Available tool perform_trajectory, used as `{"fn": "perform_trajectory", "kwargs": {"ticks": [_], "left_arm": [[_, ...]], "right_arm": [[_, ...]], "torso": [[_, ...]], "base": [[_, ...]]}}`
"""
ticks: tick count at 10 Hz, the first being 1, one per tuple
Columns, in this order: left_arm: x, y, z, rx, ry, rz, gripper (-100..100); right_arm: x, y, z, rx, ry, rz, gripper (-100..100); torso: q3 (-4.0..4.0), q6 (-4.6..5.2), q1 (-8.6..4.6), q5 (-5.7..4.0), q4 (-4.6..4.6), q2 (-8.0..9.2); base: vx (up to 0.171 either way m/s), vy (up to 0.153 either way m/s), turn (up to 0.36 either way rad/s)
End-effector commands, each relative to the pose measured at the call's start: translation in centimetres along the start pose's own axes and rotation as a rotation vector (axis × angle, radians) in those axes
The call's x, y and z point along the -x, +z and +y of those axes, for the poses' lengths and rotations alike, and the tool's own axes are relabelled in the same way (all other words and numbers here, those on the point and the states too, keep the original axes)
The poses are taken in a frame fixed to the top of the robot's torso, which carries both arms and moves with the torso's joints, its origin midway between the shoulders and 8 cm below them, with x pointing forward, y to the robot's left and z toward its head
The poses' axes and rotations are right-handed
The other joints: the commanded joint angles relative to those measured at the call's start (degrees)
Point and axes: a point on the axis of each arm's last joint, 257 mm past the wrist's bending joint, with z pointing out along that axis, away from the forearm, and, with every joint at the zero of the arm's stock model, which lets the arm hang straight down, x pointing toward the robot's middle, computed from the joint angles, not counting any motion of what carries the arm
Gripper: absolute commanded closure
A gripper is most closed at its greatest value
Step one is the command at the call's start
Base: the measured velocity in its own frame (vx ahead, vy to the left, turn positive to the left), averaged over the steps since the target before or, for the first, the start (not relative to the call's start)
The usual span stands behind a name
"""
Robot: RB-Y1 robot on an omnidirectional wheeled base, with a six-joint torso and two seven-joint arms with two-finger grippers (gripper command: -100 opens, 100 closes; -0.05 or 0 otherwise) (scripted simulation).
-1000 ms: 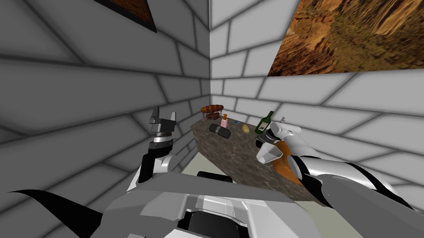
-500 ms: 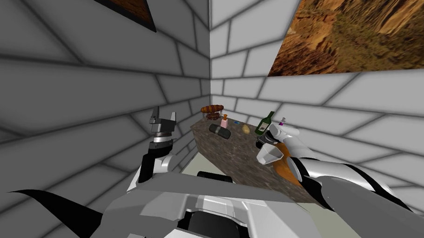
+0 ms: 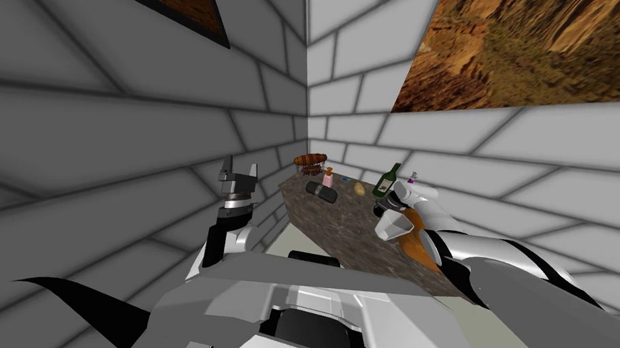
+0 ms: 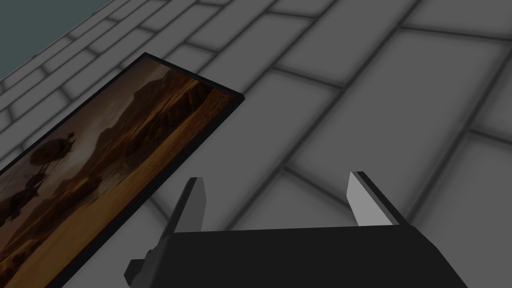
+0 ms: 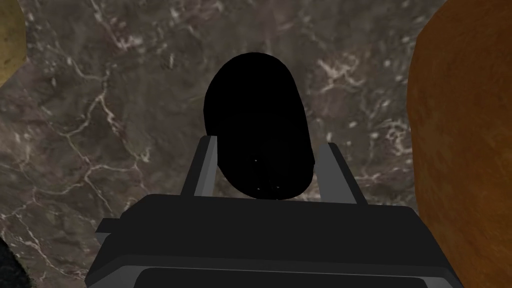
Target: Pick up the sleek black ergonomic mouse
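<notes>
The right claw (image 5: 269,144) has been shifted slightly since a second ago and is clenched on the mouse (image 5: 255,115), mid-frame over the counter (image 5: 100,125); the left claw (image 3: 240,165) is held spread, centre left.

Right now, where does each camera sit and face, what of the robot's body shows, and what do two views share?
Head view: on the head, looking ahead and slightly down at the counter; left arm raised by the wall, right arm over the counter.
Left wrist view: on the left hand, facing the wall; left fingers open.
Right wrist view: on the right hand, looking down at the counter; right fingers grip the mouse.
Shared: head and right wrist views both show the counter and an orange thing.
</notes>
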Motion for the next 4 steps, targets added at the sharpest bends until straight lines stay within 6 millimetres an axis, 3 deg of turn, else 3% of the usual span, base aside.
{"fn": "perform_trajectory", "kwargs": {"ticks": [1, 3, 4], "left_arm": [[0.00, 0.00, 0.00, 0.000, 0.000, 0.000, 0], [0.00, 0.00, 0.00, 0.000, 0.000, 0.000, 0], [0.00, 0.00, 0.00, 0.000, 0.000, 0.000, 0]], "right_arm": [[-0.23, -0.94, -0.28, 0.001, 0.000, -0.003, 100], [-0.36, -1.02, -0.44, 0.000, 0.000, -0.002, 100], [-0.37, -1.09, -0.44, 0.000, 0.000, -0.002, 0]], "torso": [[0.00, 0.00, 0.00, 0.00, 0.00, 0.00], [0.04, 0.01, 0.06, 0.04, 0.02, 0.07], [0.02, 0.01, 0.05, 0.03, 0.00, 0.04]], "base": [[-0.011, 0.007, -0.019], [-0.013, 0.007, -0.007], [0.000, 0.000, 0.000]]}}
